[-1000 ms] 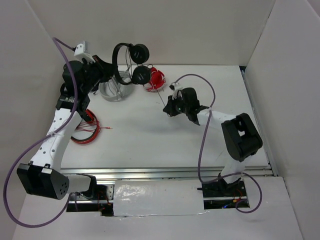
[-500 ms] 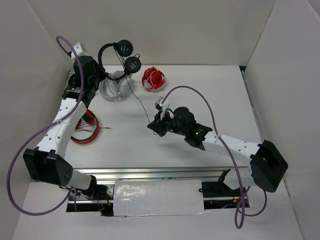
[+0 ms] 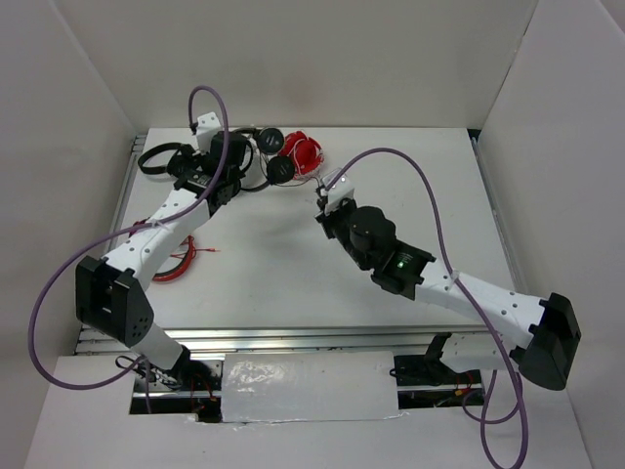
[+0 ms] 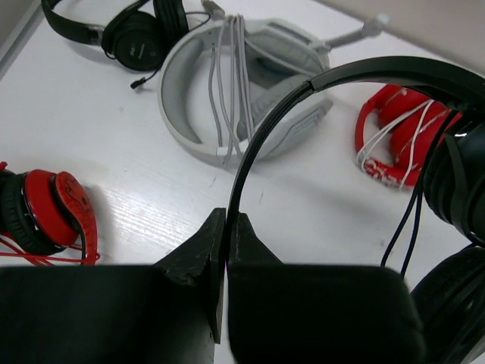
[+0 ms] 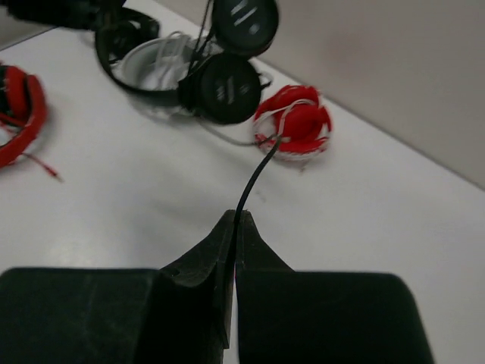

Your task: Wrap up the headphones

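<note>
As the left claw (image 4: 226, 231) grips the headphones (image 4: 364, 68), now lower, right claw (image 5: 233, 227) pinching the cable (image 5: 254, 178), moved closer.

Earcups (image 4: 455, 182) of the headphones (image 4: 318, 76) partly beyond left wrist view's edge

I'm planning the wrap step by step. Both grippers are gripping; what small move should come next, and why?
Probably carry the right gripper around the headphones to lay a first loop. It is shut on the cable, which runs up to the earcups, while the left gripper pinches the headband, and the band in view is bare.
</note>
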